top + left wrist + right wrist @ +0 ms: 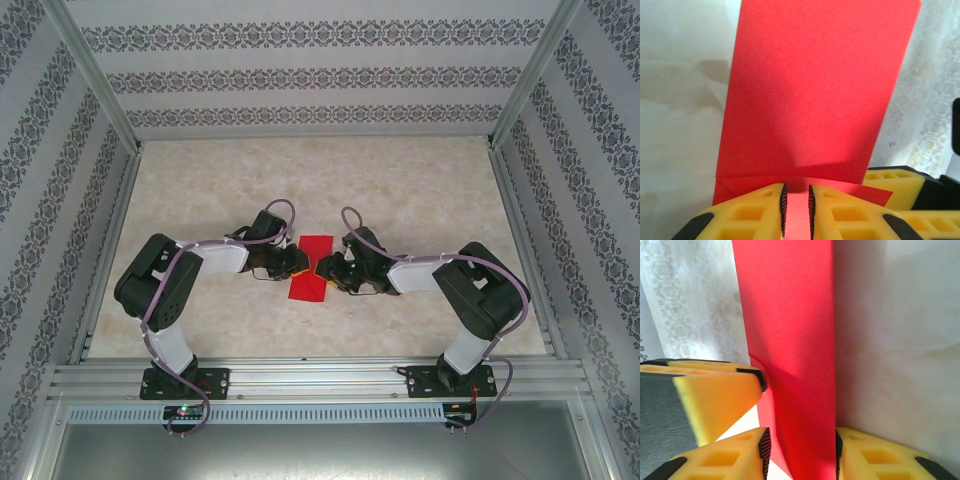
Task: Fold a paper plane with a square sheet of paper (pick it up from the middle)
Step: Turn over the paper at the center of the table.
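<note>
The left end effector (796,205) has its yellow fingers drawn close, a thin slit between them with red showing through it; I cannot tell whether they are nipping the red paper (820,90) or only standing over its near edge. The right end effector (800,452) is spread wider, one finger on each side of the paper's folded strip, the pads just beside its edges and not clamped on it. A yellow finger (715,395) of the left one pokes in beside it, its tip at the paper's edge by a slanted crease. The paper is a long red rectangle, folded over, lying in the middle of the pale marbled surface (400,190), right between the two arms reaching in from either side. Patterned walls (300,75) stand around the surface
</note>
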